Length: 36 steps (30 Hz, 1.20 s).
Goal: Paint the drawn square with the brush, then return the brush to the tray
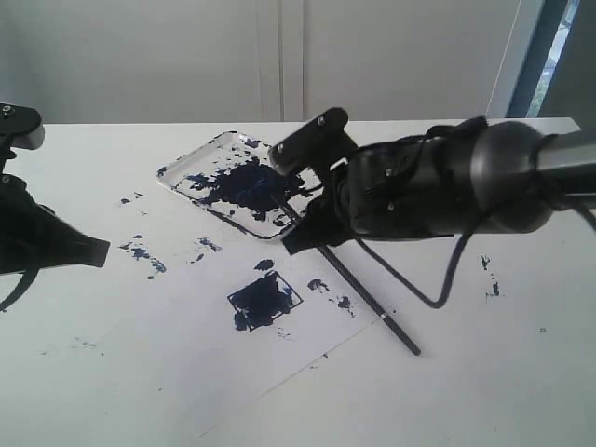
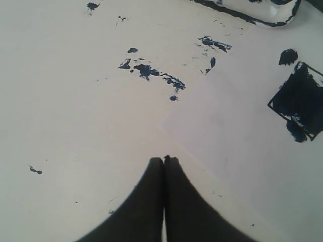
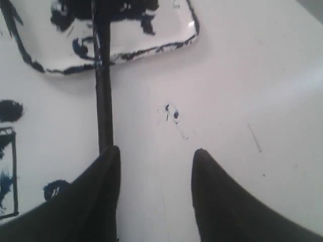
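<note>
Two grippers show, and neither one holds anything. The right gripper (image 3: 156,151) has its fingers spread wide over the bare table (image 1: 503,372). The brush (image 3: 103,101) runs just beside one finger and passes under that finger's tip, so it is not pinched between the two. The left gripper (image 2: 164,159) hangs well off to the side above the paper (image 2: 227,151), with its fingers pressed together on nothing. We take that as parking it clear of the work.

The drawn square (image 1: 264,300) is already blotched dark blue inside its outline, so we judge the painting part done and the return step nearly so. The brush lies with its working end over the rim and inside the tray (image 1: 200,158), and the rest rests on the table outside. It is longer than the tray, which is probably why it leans across the edge rather than lying flat within it.

In the exterior view its long axis runs on a diagonal. It goes from the tray, past the right side of the square, out to a free handle end on the table near the paper's edge. The tip points into the paint blotch, and the handle points away from it towards the camera. Where the bristles end we cannot tell, since black shaft and dark paint merge in the right wrist view. With the fingers wide, the arm looks free to lift away without dragging the shaft.
</note>
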Motion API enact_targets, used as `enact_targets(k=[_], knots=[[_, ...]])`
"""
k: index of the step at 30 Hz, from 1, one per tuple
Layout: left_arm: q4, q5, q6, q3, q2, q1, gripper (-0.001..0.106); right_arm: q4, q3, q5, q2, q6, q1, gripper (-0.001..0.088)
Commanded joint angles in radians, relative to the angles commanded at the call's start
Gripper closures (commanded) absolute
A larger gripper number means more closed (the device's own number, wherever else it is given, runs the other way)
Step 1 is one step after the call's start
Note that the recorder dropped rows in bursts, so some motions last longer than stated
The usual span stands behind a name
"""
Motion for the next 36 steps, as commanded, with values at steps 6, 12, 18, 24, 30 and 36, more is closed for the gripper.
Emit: enact_targets(k=[6, 12, 18, 24, 30, 36], knots=[[0.002, 0.002, 0.000, 0.000, 0.000, 0.000, 0.105, 0.030, 0.000, 0.003, -0.128, -0.002, 0.035, 0.0868], [0.031, 0.053, 0.000, 0.000, 0.000, 0.000, 0.105, 0.047, 0.023, 0.063, -0.221, -0.002, 0.079, 0.0868], [0.046, 0.069, 0.000, 0.000, 0.000, 0.000, 0.105, 0.049, 0.123, 0.074, -0.292, -0.004, 0.119, 0.0868], [0.046, 0.067, 0.000, 0.000, 0.000, 0.000, 0.105, 0.062, 0.231, 0.062, -0.341, 0.000, 0.128, 0.0868], [0.046, 0.067, 0.000, 0.000, 0.000, 0.000, 0.105, 0.062, 0.302, 0.064, -0.395, 0.002, 0.128, 0.0868], [0.046, 0.067, 0.000, 0.000, 0.000, 0.000, 0.105, 0.069, 0.311, 0.071, -0.429, 0.002, 0.128, 0.0868]])
